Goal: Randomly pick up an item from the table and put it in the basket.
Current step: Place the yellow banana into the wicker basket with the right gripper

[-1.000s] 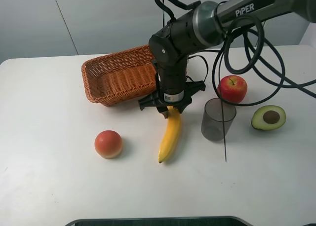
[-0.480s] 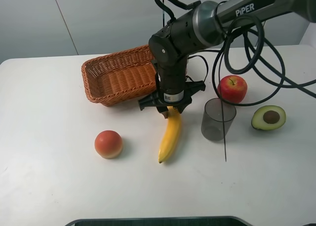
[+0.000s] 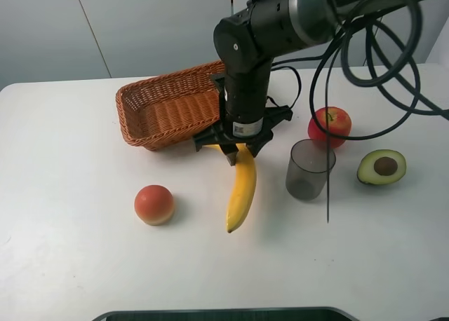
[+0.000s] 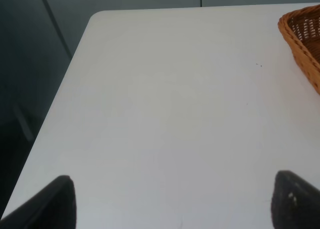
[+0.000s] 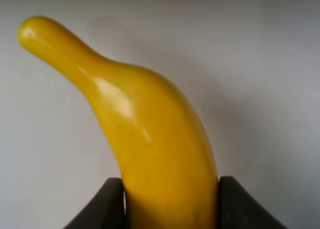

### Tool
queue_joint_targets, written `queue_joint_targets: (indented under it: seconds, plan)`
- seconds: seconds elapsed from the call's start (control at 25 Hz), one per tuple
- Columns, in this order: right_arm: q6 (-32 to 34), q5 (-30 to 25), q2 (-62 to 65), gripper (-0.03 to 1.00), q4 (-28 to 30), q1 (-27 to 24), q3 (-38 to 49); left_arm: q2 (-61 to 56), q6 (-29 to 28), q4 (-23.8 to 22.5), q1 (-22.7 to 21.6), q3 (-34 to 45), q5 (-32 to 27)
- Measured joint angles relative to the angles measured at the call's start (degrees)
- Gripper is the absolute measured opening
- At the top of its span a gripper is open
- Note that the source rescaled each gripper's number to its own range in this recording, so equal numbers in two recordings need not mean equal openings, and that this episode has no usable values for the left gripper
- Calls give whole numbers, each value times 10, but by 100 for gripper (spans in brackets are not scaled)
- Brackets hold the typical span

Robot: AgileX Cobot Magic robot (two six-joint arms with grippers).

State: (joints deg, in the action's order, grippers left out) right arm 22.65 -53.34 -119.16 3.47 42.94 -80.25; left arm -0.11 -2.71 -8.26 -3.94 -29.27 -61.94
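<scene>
The yellow banana [image 3: 240,188] is held lengthwise just above the white table [image 3: 70,251], in front of the orange-brown wicker basket [image 3: 168,107]. My right gripper [image 3: 235,151] is shut on the banana's end nearest the basket and points straight down. In the right wrist view the banana [image 5: 150,139] fills the frame, clamped between the two dark fingers [image 5: 107,206]; its free end stretches away over the table. My left gripper [image 4: 175,209] is open and empty over the bare table, with the basket's corner [image 4: 302,44] at the edge of its view.
A round orange-pink fruit [image 3: 154,204] sits left of the banana. A grey translucent cup [image 3: 309,169] stands to its right, with a red apple [image 3: 330,125] behind and a halved avocado [image 3: 381,167] further right. Black cables hang from the right arm.
My right arm has risen slightly with the banana in it; the banana's free end has shifted a little. The other things have not moved.
</scene>
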Motion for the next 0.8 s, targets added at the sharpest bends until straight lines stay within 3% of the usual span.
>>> queue_joint_targets:
  seconds: [0.24, 0.44, 0.64, 0.8]
  plan:
    - [-93, -85, 47, 3, -30, 0, -25, 0, 0, 0, 0, 0, 0]
    - [-182, -134, 64, 3, -26, -2, -108, 0, 0, 0, 0, 0, 0]
    - [-265, -139, 55, 3, 18, -5, -205, 0, 0, 0, 0, 0, 0]
    - [-290, -93, 35, 3, 70, -6, -256, 0, 0, 0, 0, 0, 0]
